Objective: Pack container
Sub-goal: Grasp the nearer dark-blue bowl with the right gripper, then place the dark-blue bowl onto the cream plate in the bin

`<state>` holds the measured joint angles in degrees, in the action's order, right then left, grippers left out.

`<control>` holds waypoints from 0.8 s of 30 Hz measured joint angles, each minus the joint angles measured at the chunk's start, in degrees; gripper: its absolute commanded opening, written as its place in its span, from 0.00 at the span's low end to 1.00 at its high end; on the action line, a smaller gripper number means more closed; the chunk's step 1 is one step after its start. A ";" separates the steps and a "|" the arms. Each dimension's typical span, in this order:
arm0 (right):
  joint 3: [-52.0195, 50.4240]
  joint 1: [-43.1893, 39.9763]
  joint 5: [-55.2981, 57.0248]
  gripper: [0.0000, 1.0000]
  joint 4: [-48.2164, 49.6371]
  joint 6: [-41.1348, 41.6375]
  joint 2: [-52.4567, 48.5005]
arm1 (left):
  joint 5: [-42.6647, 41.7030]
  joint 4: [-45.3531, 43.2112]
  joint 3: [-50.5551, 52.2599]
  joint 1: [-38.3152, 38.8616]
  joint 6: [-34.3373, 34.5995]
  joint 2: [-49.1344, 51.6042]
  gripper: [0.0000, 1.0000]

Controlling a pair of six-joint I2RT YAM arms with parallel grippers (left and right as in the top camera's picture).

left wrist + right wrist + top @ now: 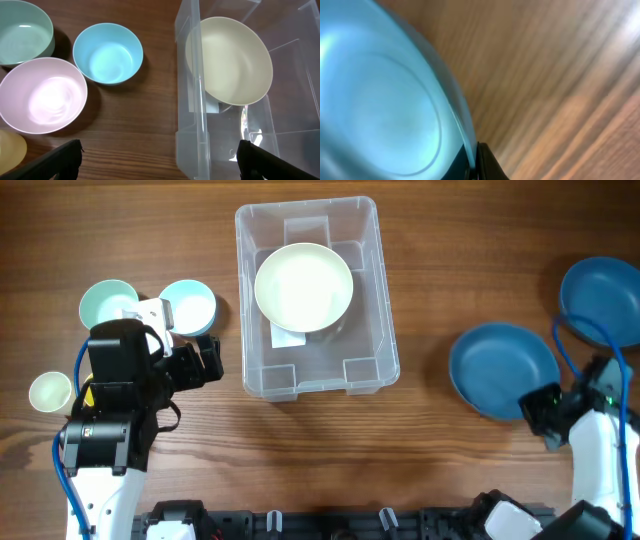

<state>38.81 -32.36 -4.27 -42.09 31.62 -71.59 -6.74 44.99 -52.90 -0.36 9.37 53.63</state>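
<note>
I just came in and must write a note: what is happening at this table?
Two robot arms are packing dishes into the clear container. A cream bowl already lies inside. The left tool is open and empty, near the pink bowl and light blue bowl. The right tool sits at the rim of a dark blue plate and grips it.

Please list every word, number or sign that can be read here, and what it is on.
Nothing is legible.
White label on the container base: half hidden by the cream bowl, print too small.
</note>
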 measured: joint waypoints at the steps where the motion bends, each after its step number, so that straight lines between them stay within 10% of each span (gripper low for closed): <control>1: 3.72 3.08 -0.02 0.04 -2.40 -0.46 -0.24 | 0.00 -0.02 0.00 0.00 0.00 0.00 1.00; 11: 49.13 36.28 0.57 0.04 -14.53 -10.93 -2.23 | 0.00 -0.04 0.00 0.00 0.00 0.00 1.00; 22: 73.22 56.35 3.26 0.04 -12.72 -18.58 -47.52 | 0.00 0.00 0.00 0.00 0.00 0.07 1.00; 24: 73.20 56.43 3.30 0.29 -11.89 -18.97 -51.12 | 0.00 0.02 0.00 0.00 0.00 0.07 1.00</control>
<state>112.01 24.08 -0.97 -53.98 12.64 -122.72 -6.74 45.01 -52.90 -0.36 9.37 53.69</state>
